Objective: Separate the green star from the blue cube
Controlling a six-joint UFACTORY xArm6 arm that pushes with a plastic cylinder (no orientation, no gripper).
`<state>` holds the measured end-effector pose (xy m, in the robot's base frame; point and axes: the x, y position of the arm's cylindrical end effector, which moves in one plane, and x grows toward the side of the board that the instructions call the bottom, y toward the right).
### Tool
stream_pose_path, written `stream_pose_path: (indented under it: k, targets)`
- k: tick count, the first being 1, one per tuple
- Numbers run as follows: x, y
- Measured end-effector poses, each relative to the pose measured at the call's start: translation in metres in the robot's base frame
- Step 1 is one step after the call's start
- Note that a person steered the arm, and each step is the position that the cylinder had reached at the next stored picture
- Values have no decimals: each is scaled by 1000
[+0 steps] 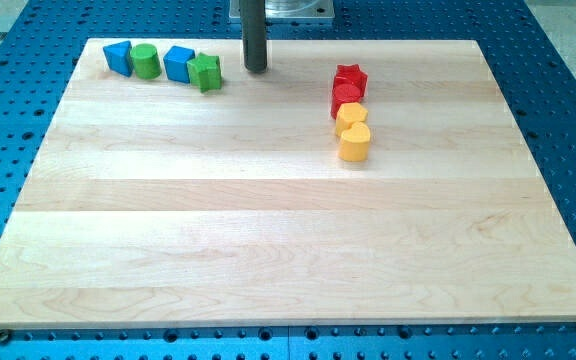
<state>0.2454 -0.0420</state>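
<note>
Nearest, right of centre on the board (268, 250), a yellow heart (355, 143) touches a second yellow block (349, 117), then a red cylinder (346, 96) and a red star (350, 76). Farther left, the green star (206, 72) presses against the blue cube (178, 63); beyond sit a green cylinder (146, 61) and another blue block (118, 57). The tip (256, 68) stands bare, holding nothing, just right of the star.

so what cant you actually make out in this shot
- Arm above the rod: cut off by the view's top edge. My tip does show, just to the view's right of the green star.
- Green star and blue cube: whether they touch; no gap shows.
- Red cylinder: partly hidden by a yellow block.
- Blue block at the view's far left: shape too small to tell.
</note>
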Motion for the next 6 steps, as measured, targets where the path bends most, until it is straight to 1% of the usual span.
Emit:
stream_pose_path:
  k: [2, 3, 4, 5, 6]
  targets:
    - [-27, 88]
    - [-40, 105]
    - [-41, 168]
    - [-24, 230]
    - [-33, 147]
